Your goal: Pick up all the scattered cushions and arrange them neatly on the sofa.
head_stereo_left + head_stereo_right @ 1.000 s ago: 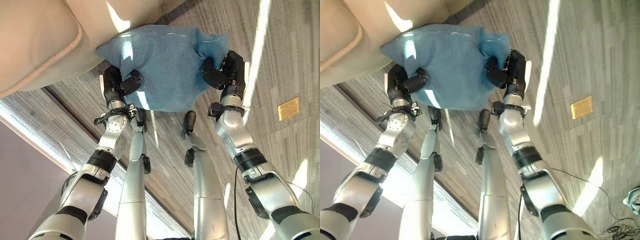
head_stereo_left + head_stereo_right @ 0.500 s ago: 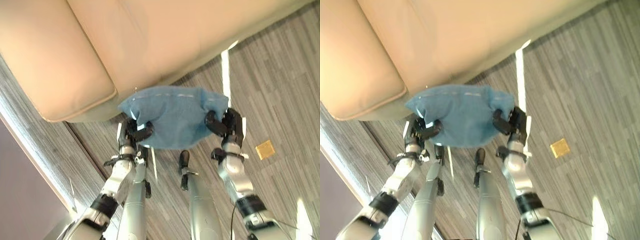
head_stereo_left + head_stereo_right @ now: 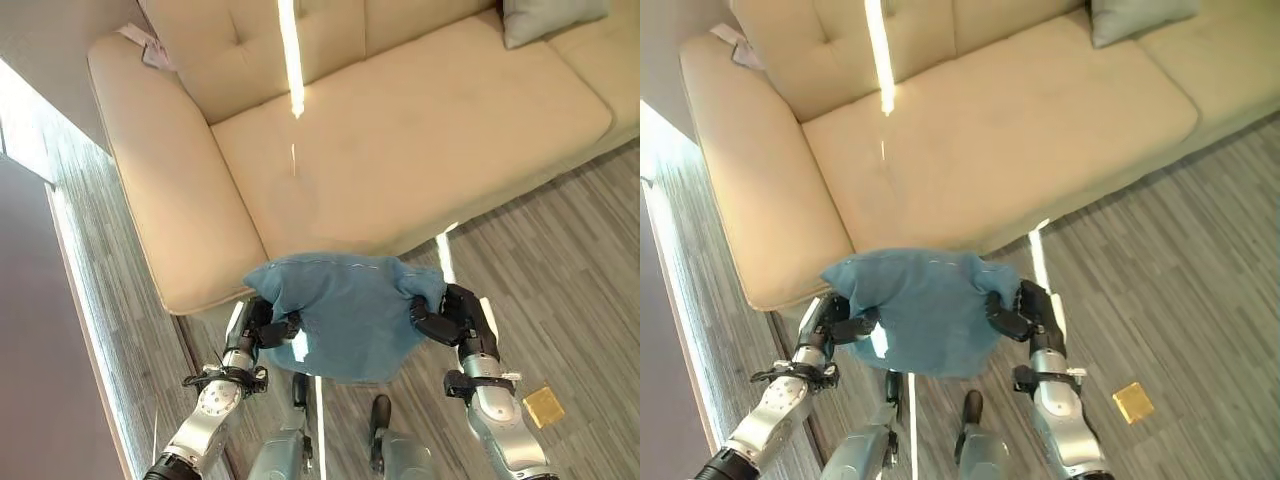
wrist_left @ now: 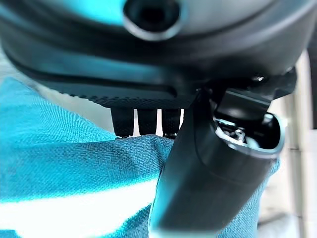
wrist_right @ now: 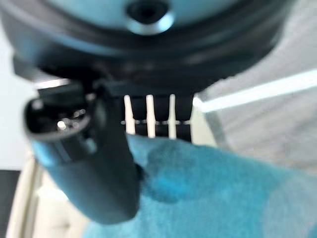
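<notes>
Both hands, left hand [image 3: 262, 328] and right hand [image 3: 462, 315], stay clamped on the blue cushion [image 3: 345, 308] at lower centre, thumbs pinching its side edges. Since earlier the view has swung up, showing the beige sofa [image 3: 400, 130] and a grey cushion [image 3: 545, 17] upper right. No readable writing.
</notes>
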Controlling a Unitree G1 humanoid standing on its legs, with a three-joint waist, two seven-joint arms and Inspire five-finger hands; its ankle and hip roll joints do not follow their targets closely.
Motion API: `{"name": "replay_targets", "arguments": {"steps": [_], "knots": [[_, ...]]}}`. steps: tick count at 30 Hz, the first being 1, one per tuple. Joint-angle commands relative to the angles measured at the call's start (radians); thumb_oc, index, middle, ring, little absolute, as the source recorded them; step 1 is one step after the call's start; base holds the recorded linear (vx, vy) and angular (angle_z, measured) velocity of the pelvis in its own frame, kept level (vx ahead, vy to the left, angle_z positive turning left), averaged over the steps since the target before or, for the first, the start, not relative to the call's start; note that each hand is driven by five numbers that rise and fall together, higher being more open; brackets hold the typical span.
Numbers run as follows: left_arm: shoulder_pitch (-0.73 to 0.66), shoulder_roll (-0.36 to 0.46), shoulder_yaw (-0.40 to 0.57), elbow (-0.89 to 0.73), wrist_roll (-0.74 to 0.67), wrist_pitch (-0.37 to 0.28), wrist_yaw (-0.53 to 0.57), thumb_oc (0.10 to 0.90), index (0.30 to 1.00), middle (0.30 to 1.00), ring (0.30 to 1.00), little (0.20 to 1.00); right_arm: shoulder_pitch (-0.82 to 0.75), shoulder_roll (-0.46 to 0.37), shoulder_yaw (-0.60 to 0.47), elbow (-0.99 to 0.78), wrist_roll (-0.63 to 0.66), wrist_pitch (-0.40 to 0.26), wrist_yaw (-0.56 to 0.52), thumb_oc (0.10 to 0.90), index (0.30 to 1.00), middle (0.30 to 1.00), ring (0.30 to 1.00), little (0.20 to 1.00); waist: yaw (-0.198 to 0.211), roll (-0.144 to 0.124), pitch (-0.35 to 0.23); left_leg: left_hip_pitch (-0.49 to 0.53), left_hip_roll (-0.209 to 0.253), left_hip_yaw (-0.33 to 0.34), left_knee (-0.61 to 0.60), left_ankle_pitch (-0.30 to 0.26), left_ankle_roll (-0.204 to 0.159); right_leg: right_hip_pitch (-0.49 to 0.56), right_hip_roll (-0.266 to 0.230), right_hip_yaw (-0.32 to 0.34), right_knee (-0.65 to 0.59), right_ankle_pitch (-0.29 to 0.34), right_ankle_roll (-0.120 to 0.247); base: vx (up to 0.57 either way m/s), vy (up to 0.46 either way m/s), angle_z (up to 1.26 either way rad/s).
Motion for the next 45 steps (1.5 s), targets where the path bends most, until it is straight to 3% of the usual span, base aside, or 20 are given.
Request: {"name": "replay_targets", "arguments": {"steps": [1, 8, 10, 16, 17, 20, 25, 26, 29, 30, 31, 37, 39, 41, 42, 43, 45], "knots": [[-0.058, -0.04, 0.002, -0.055, 0.059, -0.119, -0.058, 0.4, 0.3, 0.3, 0.3, 0.3, 0.022, -0.076, -0.025, -0.14, -0.082, -0.104, 0.012, 0.4, 0.3, 0.3, 0.3, 0.3, 0.001, -0.034, -0.202, 0.073, 0.004, 0.001, 0.083, -0.169, -0.037, 0.027, 0.043, 0.012, -0.026, -0.018, 0.042, 0.06, -0.097, -0.07], [-0.084, -0.061, -0.021, -0.044, 0.079, -0.101, -0.062, 0.4, 0.3, 0.3, 0.3, 0.3, 0.037, -0.081, -0.087, -0.156, -0.076, -0.1, -0.019, 0.4, 0.3, 0.3, 0.3, 0.3, -0.01, -0.048, -0.191, 0.032, -0.002, -0.002, 0.29, -0.2, -0.046, 0.09, 0.046, 0.019, -0.04, -0.029, 0.023, 0.02, -0.026, -0.04], [-0.102, -0.075, -0.037, -0.039, 0.083, -0.095, -0.064, 0.4, 0.3, 0.3, 0.3, 0.3, 0.041, -0.075, -0.105, -0.152, -0.076, -0.096, -0.026, 0.4, 0.3, 0.3, 0.3, 0.3, -0.016, -0.055, -0.2, -0.002, -0.048, 0.0, 0.258, -0.221, -0.035, 0.092, 0.044, 0.023, -0.045, -0.024, 0.029, 0.07, 0.062, -0.09], [-0.124, -0.089, -0.041, -0.023, 0.092, -0.093, -0.051, 0.4, 0.3, 0.3, 0.3, 0.3, 0.014, -0.049, -0.089, -0.134, -0.06, -0.091, -0.029, 0.4, 0.3, 0.3, 0.3, 0.3, -0.009, -0.054, -0.208, 0.013, -0.06, -0.007, 0.214, -0.226, -0.015, 0.069, 0.047, 0.06, -0.011, -0.028, 0.043, 0.09, 0.103, -0.17], [-0.12, -0.08, -0.042, -0.024, 0.097, -0.089, -0.051, 0.4, 0.3, 0.3, 0.3, 0.3, -0.005, -0.023, -0.07, -0.112, -0.038, -0.089, -0.012, 0.4, 0.3, 0.3, 0.3, 0.3, 0.002, -0.057, -0.216, 0.039, -0.063, -0.003, 0.175, -0.23, 0.007, 0.06, 0.032, 0.069, 0.048, -0.04, 0.059, 0.15, 0.17, -0.52], [-0.11, -0.068, -0.037, -0.029, 0.097, -0.088, -0.06, 0.4, 0.3, 0.3, 0.3, 0.3, -0.014, -0.012, -0.055, -0.102, -0.031, -0.088, 0.003, 0.4, 0.3, 0.3, 0.3, 0.3, 0.014, -0.059, -0.205, 0.065, -0.06, 0.007, 0.154, -0.234, 0.027, 0.022, 0.016, 0.08, 0.151, -0.042, 0.078, 0.11, 0.146, -0.53], [-0.078, -0.039, -0.001, -0.057, 0.082, -0.086, -0.048, 0.4, 0.3, 0.3, 0.3, 0.3, -0.033, 0.014, -0.019, -0.082, -0.021, -0.08, 0.03, 0.4, 0.3, 0.3, 0.3, 0.3, 0.019, -0.047, -0.167, 0.115, -0.044, 0.017, 0.128, -0.246, 0.066, -0.116, -0.01, 0.072, 0.393, 0.021, 0.122, 0.07, 0.107, -0.5], [-0.053, -0.033, 0.024, -0.065, 0.078, -0.087, -0.047, 0.4, 0.3, 0.3, 0.3, 0.3, -0.03, 0.017, -0.015, -0.079, -0.024, -0.076, 0.037, 0.4, 0.3, 0.3, 0.3, 0.3, 0.029, -0.048, -0.17, 0.141, -0.044, 0.022, 0.108, -0.259, 0.067, -0.126, -0.039, 0.03, 0.334, 0.02, 0.116, 0.13, 0.02, -0.42], [-0.052, -0.033, 0.025, -0.066, 0.077, -0.087, -0.047, 0.4, 0.3, 0.3, 0.3, 0.3, -0.03, 0.017, -0.015, -0.079, -0.024, -0.076, 0.037, 0.4, 0.3, 0.3, 0.3, 0.3, 0.027, -0.047, -0.168, 0.146, -0.042, 0.021, 0.105, -0.259, 0.066, -0.12, -0.037, 0.029, 0.33, 0.021, 0.116, 0.11, -0.024, -0.23], [-0.027, -0.033, 0.045, -0.067, 0.073, -0.084, -0.047, 0.4, 0.3, 0.3, 0.3, 0.3, -0.04, 0.012, -0.008, -0.066, -0.03, -0.07, 0.043, 0.4, 0.3, 0.3, 0.3, 0.3, 0.031, -0.058, -0.171, 0.185, -0.05, 0.031, 0.082, -0.279, 0.064, -0.147, -0.048, -0.006, 0.175, 0.051, 0.102, 0.29, -0.089, 0.07], [-0.021, -0.035, 0.049, -0.067, 0.072, -0.083, -0.049, 0.4, 0.3, 0.3, 0.3, 0.3, -0.041, 0.009, -0.007, -0.064, -0.029, -0.069, 0.043, 0.4, 0.3, 0.3, 0.3, 0.3, 0.03, -0.057, -0.17, 0.2, -0.052, 0.029, 0.077, -0.285, 0.061, -0.14, -0.042, -0.01, 0.122, 0.064, 0.105, 0.37, -0.107, -0.03], [-0.016, -0.06, 0.042, -0.05, 0.07, -0.089, -0.057, 0.4, 0.3, 0.3, 0.3, 0.3, -0.03, -0.005, 0.012, -0.062, -0.033, -0.067, 0.054, 0.4, 0.3, 0.3, 0.3, 0.3, 0.023, -0.061, -0.185, 0.252, -0.043, 0.006, 0.081, -0.326, 0.026, -0.097, -0.026, -0.026, 0.044, 0.077, 0.095, 0.22, -0.117, 0.12], [-0.019, -0.068, 0.034, -0.05, 0.067, -0.086, -0.061, 0.4, 0.3, 0.3, 0.3, 0.3, -0.025, -0.014, 0.016, -0.058, -0.032, -0.067, 0.058, 0.4, 0.3, 0.3, 0.3, 0.3, 0.02, -0.056, -0.195, 0.25, -0.02, -0.006, 0.12, -0.328, 0.003, -0.071, -0.012, -0.034, 0.04, 0.059, 0.076, 0.26, -0.21, 0.42], [-0.029, -0.076, 0.023, -0.046, 0.059, -0.086, -0.067, 0.4, 0.3, 0.3, 0.3, 0.3, -0.022, -0.023, 0.016, -0.056, -0.032, -0.067, 0.057, 0.4, 0.3, 0.3, 0.3, 0.3, 0.015, -0.054, -0.19, 0.223, 0.002, -0.007, 0.211, -0.292, -0.035, -0.043, 0.007, -0.042, 0.03, 0.041, 0.055, 0.16, -0.167, 0.3], [-0.029, -0.076, 0.024, -0.046, 0.059, -0.086, -0.067, 0.4, 0.3, 0.3, 0.3, 0.3, -0.022, -0.023, 0.016, -0.056, -0.032, -0.067, 0.057, 0.4, 0.3, 0.3, 0.3, 0.3, 0.015, -0.054, -0.19, 0.222, 0.003, -0.008, 0.212, -0.293, -0.035, -0.043, 0.007, -0.043, 0.03, 0.041, 0.055, 0.09, -0.184, 0.3], [-0.037, -0.081, 0.019, -0.042, 0.046, -0.087, -0.073, 0.4, 0.3, 0.3, 0.3, 0.3, -0.025, -0.032, 0.011, -0.056, -0.026, -0.068, 0.054, 0.4, 0.3, 0.3, 0.3, 0.3, 0.024, -0.065, -0.164, 0.138, 0.016, -0.003, 0.374, -0.247, -0.053, -0.006, 0.015, -0.041, 0.012, 0.031, 0.032, 0.06, -0.178, 0.3], [-0.039, -0.079, 0.022, -0.041, 0.04, -0.087, -0.074, 0.4, 0.3, 0.3, 0.3, 0.3, -0.031, -0.038, 0.009, -0.053, -0.017, -0.068, 0.051, 0.4, 0.3, 0.3, 0.3, 0.3, 0.028, -0.079, -0.155, 0.061, 0.014, -0.002, 0.483, -0.222, -0.048, 0.011, 0.018, -0.045, -0.007, 0.028, 0.015, 0.09, -0.192, 0.3]]}}
